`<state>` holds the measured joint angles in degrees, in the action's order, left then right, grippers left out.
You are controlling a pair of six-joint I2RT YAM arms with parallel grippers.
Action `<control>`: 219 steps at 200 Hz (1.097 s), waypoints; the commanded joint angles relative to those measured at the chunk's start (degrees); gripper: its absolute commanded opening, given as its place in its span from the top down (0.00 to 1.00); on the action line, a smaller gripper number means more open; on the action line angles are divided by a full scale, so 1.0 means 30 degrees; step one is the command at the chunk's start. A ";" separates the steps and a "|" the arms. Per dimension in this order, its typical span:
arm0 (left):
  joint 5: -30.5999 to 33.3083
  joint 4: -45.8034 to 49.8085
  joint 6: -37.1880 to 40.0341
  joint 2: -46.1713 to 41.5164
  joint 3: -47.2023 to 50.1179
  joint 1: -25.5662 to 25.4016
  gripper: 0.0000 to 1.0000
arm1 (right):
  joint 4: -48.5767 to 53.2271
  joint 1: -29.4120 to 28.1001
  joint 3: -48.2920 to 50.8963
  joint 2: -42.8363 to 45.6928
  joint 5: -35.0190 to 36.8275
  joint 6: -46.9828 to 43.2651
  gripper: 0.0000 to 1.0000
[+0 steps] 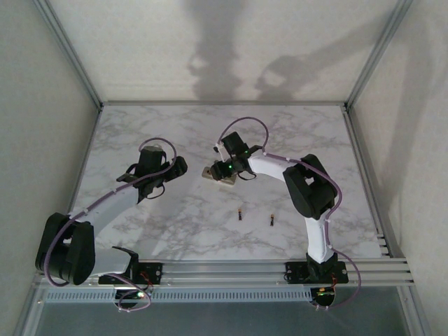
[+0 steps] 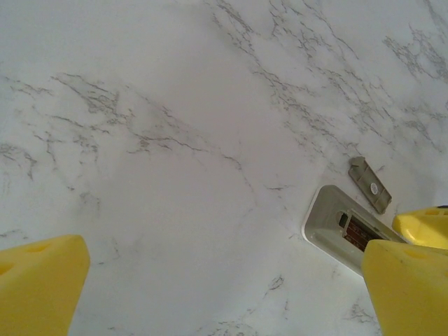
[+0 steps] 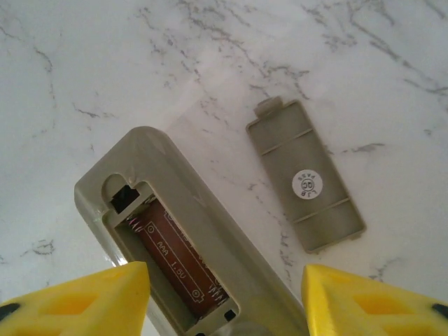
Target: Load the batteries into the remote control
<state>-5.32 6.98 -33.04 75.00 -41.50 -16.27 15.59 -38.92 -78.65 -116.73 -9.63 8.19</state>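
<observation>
The remote control [image 3: 175,210] lies back-up on the marble, its battery bay open on a bare brown board marked AAA. My right gripper [image 3: 224,297] hovers over it, open, one yellow finger on each side. From above, the right gripper [image 1: 225,169] sits over the remote control [image 1: 211,173] at mid-table. Two batteries [image 1: 240,213] [image 1: 271,220] lie apart on the table, nearer the arm bases. My left gripper [image 1: 178,167] stands open to the left of the remote control [image 2: 334,225], holding nothing; its yellow fingers [image 2: 38,287] are wide apart.
The grey battery cover [image 3: 305,183] lies flat just behind the remote, with a round white sticker on it; the battery cover [image 2: 369,184] also shows past the remote. Marble table [image 1: 315,133] spreads around, with enclosure walls on three sides.
</observation>
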 commanded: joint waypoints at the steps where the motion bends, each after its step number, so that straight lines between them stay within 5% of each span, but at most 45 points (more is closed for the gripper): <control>1: -0.0304 -0.0537 0.0106 0.0231 0.0128 0.0164 0.00 | -0.0250 -0.0149 0.0525 -0.0238 -0.0901 0.0501 0.41; 141: -0.0976 -0.1373 0.0114 0.0429 0.0343 0.0107 0.00 | -0.0828 -0.2623 0.2382 0.2103 -0.1026 0.1600 0.41; 219: -0.1128 -0.2246 0.0282 0.0256 0.0734 -0.0456 0.04 | -0.0419 -0.2658 0.3398 0.4393 0.2806 0.3241 0.41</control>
<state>-8.21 2.17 -32.99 76.51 -40.32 -16.71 13.15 -46.65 -69.69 -107.57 -6.83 14.98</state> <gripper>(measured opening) 0.962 0.593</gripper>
